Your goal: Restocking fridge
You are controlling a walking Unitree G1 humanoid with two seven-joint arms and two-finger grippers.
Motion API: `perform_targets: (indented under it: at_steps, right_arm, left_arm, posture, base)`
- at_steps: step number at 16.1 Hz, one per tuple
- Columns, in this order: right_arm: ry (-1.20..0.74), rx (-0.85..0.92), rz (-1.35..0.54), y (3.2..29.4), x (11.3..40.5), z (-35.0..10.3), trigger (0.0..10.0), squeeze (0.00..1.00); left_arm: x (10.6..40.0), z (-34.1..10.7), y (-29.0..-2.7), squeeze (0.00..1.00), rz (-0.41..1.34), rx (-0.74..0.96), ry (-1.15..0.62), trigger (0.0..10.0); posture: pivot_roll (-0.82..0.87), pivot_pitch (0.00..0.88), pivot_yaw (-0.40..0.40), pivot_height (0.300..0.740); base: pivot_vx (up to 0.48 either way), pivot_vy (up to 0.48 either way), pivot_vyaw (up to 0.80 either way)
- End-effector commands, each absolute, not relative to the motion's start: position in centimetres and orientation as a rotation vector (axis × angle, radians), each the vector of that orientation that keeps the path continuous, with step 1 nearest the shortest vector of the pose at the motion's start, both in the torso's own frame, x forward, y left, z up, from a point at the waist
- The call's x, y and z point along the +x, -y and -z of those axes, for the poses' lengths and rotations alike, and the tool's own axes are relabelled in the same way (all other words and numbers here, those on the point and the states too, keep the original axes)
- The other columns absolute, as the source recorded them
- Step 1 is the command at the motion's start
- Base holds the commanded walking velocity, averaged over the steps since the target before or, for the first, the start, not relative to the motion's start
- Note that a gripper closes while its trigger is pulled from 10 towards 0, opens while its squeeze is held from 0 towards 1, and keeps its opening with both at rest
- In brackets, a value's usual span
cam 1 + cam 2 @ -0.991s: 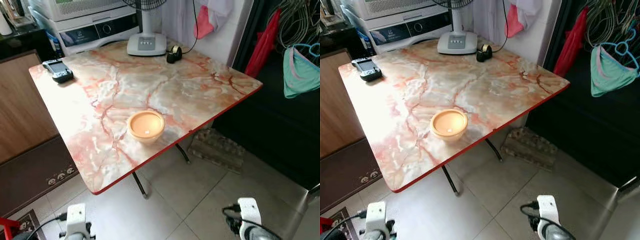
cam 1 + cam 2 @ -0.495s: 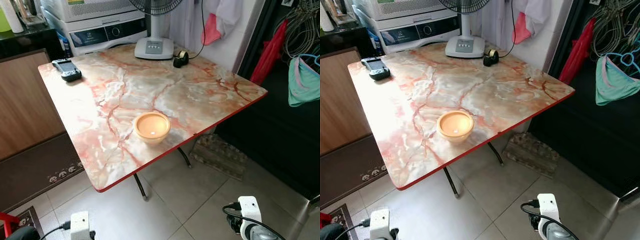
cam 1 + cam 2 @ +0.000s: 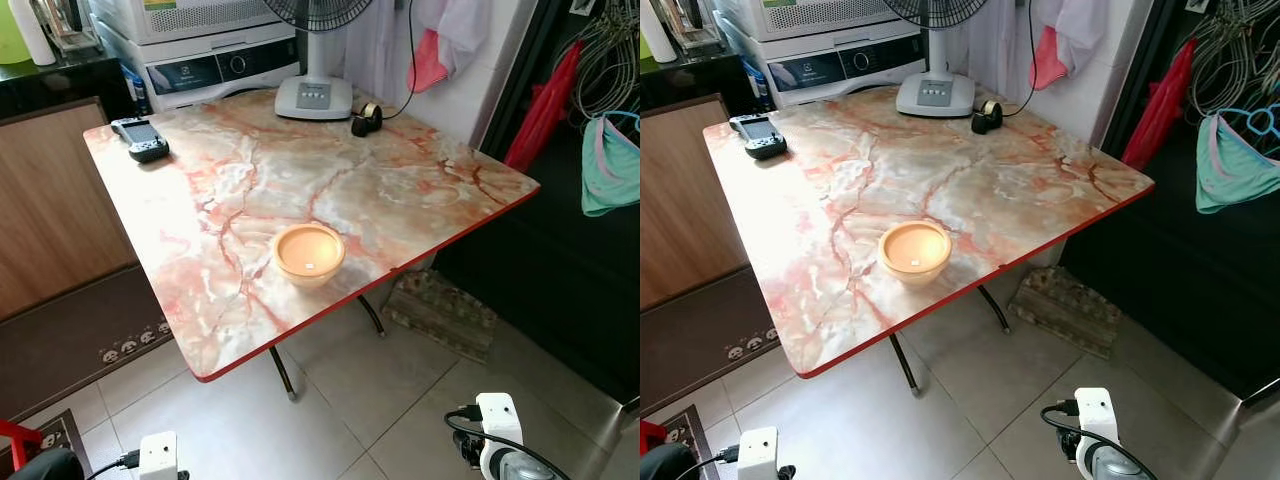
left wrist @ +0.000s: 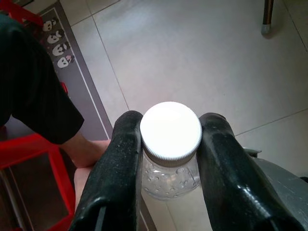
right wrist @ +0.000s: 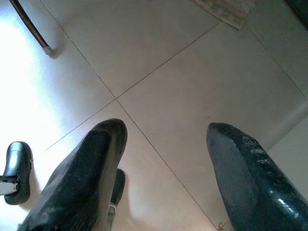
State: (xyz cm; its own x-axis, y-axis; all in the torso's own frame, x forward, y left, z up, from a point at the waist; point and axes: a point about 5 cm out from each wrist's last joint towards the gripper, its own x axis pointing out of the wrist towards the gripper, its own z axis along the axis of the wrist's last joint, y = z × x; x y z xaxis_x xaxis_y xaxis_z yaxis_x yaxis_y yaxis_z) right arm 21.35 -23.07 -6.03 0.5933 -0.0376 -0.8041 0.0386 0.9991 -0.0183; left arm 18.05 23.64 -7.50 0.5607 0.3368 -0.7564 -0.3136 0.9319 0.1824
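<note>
Left gripper hanging low above tiled floor, fingers clamped on either side of clear bottle with white cap. Right gripper also low over floor, fingers spread apart, nothing between them. Ahead: marble-patterned table bearing orange bowl near front edge, handheld device at far left corner, fan base and tape roll at back.

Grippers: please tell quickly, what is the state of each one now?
Left gripper: closed on a bottle with a white cap.
Right gripper: open, holding nothing, above the floor.
</note>
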Motion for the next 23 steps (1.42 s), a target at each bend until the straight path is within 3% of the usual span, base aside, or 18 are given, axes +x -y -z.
perform_targets:
  at_steps: [1,11,23]
  right_arm:
    - [-0.949,0.013,0.059,23.16,21.18,6.13,10.0,0.0]
    - [-0.954,0.016,0.058,23.1,21.0,6.26,10.0,0.0]
    - [-0.955,0.016,0.061,23.2,20.92,6.27,10.0,0.0]
  left_arm:
    - [17.68,7.68,-23.78,0.0,-0.371,0.036,-0.918,10.0]
    - [17.05,7.96,-23.92,0.0,-0.354,0.048,-0.941,10.0]
    - [16.97,8.06,-23.66,0.0,-0.349,0.049,-0.947,10.0]
  posture:
    - [0.09,0.0,-0.044,0.74]
    - [0.08,0.0,-0.039,0.74]
    - [0.08,0.0,-0.044,0.74]
  base:
    - [0.0,0.0,0.0]
    - [0.0,0.0,0.0]
    - [-0.198,0.0,0.0]
